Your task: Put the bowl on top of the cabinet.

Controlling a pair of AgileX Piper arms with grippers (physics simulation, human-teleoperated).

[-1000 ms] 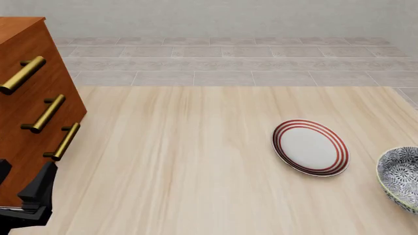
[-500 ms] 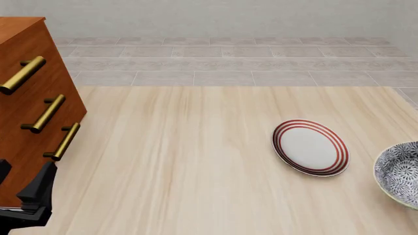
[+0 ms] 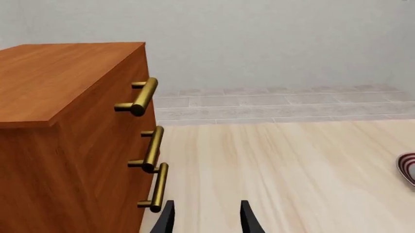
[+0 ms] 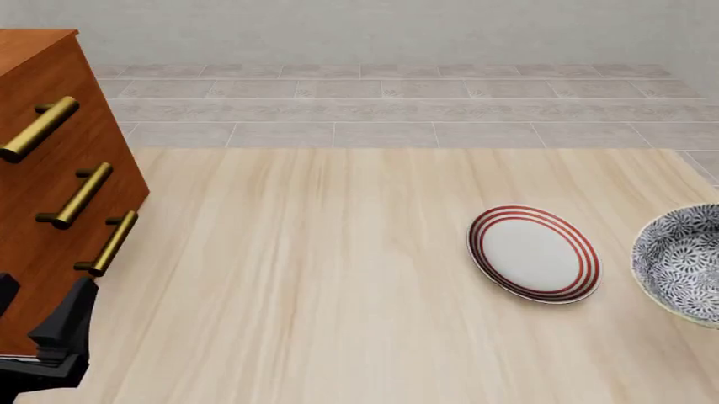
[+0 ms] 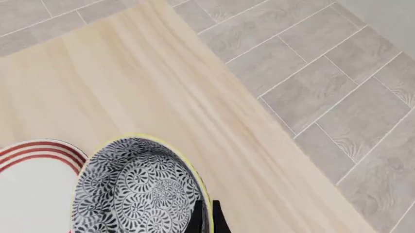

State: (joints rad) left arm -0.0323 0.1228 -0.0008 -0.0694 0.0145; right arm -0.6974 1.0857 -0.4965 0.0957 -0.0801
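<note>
Right hand (image 5: pixel 206 216) seemingly pinching rim of bowl (image 4: pixel 682 263), nothing in it, beside plate (image 4: pixel 534 253); left hand (image 3: pixel 206 218) unclenched.

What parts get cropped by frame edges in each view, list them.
Front view: the bowl runs off the right edge, the cabinet off the left. Left wrist view: the plate shows only as a sliver; the left hand only as fingertips. Right wrist view: bowl and plate are cut at the edges.

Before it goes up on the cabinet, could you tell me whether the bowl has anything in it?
Empty: the bowl shows only its patterned interior in the right wrist view.
</note>
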